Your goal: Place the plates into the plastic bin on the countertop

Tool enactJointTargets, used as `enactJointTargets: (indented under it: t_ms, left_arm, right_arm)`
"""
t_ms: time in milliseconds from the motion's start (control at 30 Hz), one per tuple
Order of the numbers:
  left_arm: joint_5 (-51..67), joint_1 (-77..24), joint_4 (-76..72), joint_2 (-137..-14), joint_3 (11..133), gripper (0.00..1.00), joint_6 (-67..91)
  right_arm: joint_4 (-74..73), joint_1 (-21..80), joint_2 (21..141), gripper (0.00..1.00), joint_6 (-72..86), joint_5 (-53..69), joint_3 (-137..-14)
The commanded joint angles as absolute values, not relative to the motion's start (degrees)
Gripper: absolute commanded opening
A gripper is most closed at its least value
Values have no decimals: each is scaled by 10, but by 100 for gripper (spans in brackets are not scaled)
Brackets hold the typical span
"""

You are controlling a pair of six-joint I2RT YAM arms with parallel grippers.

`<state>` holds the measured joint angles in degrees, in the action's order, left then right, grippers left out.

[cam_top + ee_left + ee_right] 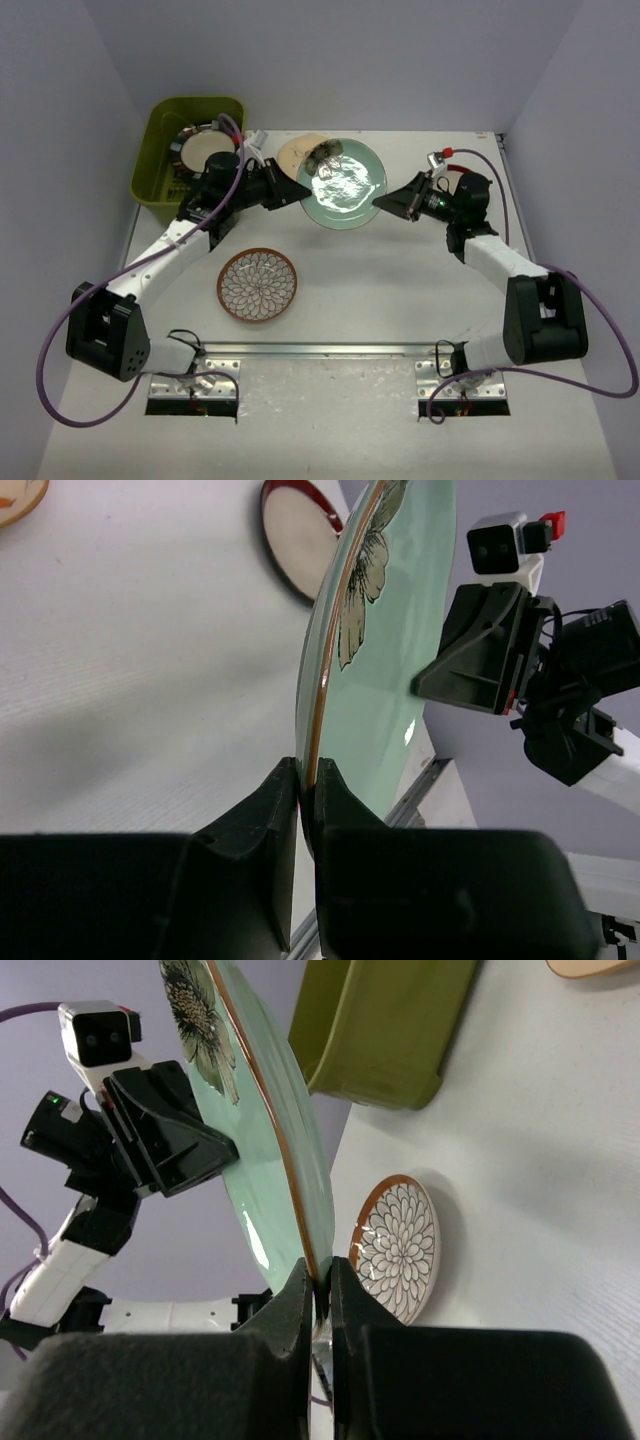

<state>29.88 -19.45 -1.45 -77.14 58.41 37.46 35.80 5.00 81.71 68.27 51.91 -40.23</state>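
Note:
A mint-green plate [342, 183] with a flower print and brown rim is held above the white countertop [400, 280], gripped at opposite rims. My left gripper [303, 190] is shut on its left rim, and the wrist view [307, 780] shows the jaws pinching the plate [390, 630]. My right gripper [380, 203] is shut on its right rim, also seen in its wrist view [320, 1280] with the plate [270, 1130]. The olive-green plastic bin [160, 120] stands at the back left with a dark-rimmed plate [195, 148] inside. A brown-rimmed petal-pattern plate [258, 285] lies on the countertop in front.
A cream plate [295, 152] lies behind the green plate, partly hidden by it. The bin [380, 1030] and the patterned plate [400, 1250] show in the right wrist view. A metal rail [320, 350] runs along the front edge. Grey walls enclose the table.

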Motion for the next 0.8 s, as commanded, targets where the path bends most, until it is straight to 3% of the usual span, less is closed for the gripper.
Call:
enactJointTargets:
  t_ms: [0, 100, 167, 233, 367, 567, 767]
  left_arm:
    - [355, -206, -227, -751, 562, 0, 440]
    - [356, -205, -297, -747, 543, 0, 493]
    - [339, -201, -298, -738, 543, 0, 508]
    - [319, -194, -296, -729, 543, 0, 515]
    - [253, -142, -242, -698, 547, 0, 538]
    - [147, 9, -78, -695, 625, 0, 532]
    - [79, 164, 44, -822, 714, 0, 536]
  right_arm:
    - [448, 63, 799, 0, 738, 603, -444]
    - [448, 60, 806, 12, 743, 601, -451]
    - [450, 57, 810, 31, 744, 595, -450]
    - [450, 54, 813, 39, 745, 593, -450]
    - [449, 31, 817, 97, 749, 592, -441]
    - [448, -20, 805, 99, 755, 601, -401]
    - [440, -42, 796, 99, 748, 618, -372]
